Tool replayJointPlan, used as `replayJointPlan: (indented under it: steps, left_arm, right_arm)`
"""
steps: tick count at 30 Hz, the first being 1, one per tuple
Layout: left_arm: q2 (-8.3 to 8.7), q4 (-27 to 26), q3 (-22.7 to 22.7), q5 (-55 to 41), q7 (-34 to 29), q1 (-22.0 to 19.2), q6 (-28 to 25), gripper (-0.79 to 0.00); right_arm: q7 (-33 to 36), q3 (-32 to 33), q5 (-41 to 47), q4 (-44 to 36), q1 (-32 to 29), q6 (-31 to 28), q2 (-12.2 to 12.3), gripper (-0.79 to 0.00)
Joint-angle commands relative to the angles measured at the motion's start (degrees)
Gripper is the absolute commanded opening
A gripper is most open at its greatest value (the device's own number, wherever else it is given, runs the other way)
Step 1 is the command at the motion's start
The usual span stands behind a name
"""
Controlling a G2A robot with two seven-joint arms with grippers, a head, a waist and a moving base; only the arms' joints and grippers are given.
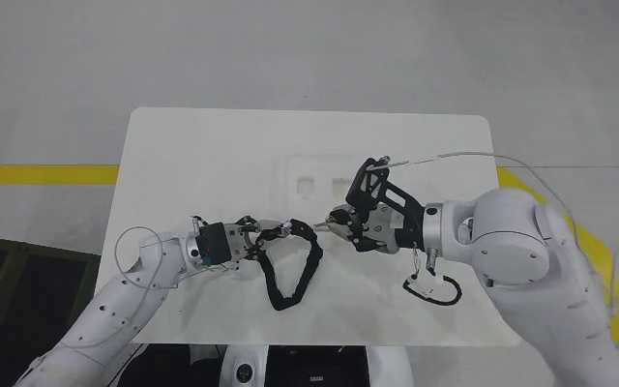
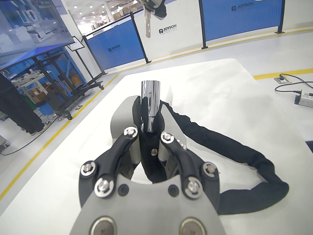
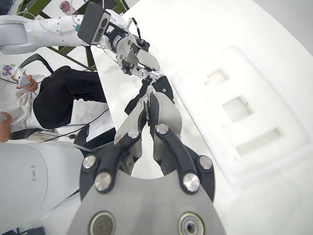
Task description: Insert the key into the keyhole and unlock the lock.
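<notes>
One lock [image 2: 150,99], a bright cylinder, is pinched between the left gripper's [image 1: 272,232] fingers above the table's [image 1: 193,164] front half. Its one black chain [image 1: 302,279] droops in a loop onto the surface. One key [image 2: 147,25] is clamped in the right gripper [image 1: 332,221], tip aimed at the lock, not touching. Both arms reach inward, grippers nose to nose. Behind lies one foam tray [image 3: 269,99] with three recesses.

left tool [image 1: 271,233] grips chain lock [image 1: 310,259] | right tool [image 1: 334,220] just opposite | white table [image 1: 193,155]
</notes>
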Motion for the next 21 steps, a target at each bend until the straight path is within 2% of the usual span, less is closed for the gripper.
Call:
replayJointPlan:
  steps: [1,6,10,21]
  left_arm:
    - [-0.43,0.58,0.55,-0.98,0.26,0.14,1.98,-0.785]
    - [-1.18,1.55,1.48,-1.57,0.77,0.05,4.66,-0.785]
    - [-1.46,2.11,1.81,-2.13,1.16,-0.15,4.54,-0.785]
    - [-1.46,2.11,1.81,-2.13,1.16,-0.15,4.54,-0.785]
  right_arm:
    - [0.04,-1.96,-0.51,-0.03,1.41,0.63,-0.28,-0.785]
    - [0.14,-5.17,-0.99,0.62,3.61,2.06,-0.82,-0.785]
    - [-0.43,-7.27,-0.91,1.64,4.88,2.89,-1.25,-0.785]
    - [-0.52,-7.43,-0.88,1.76,4.97,2.93,-1.28,-0.785]
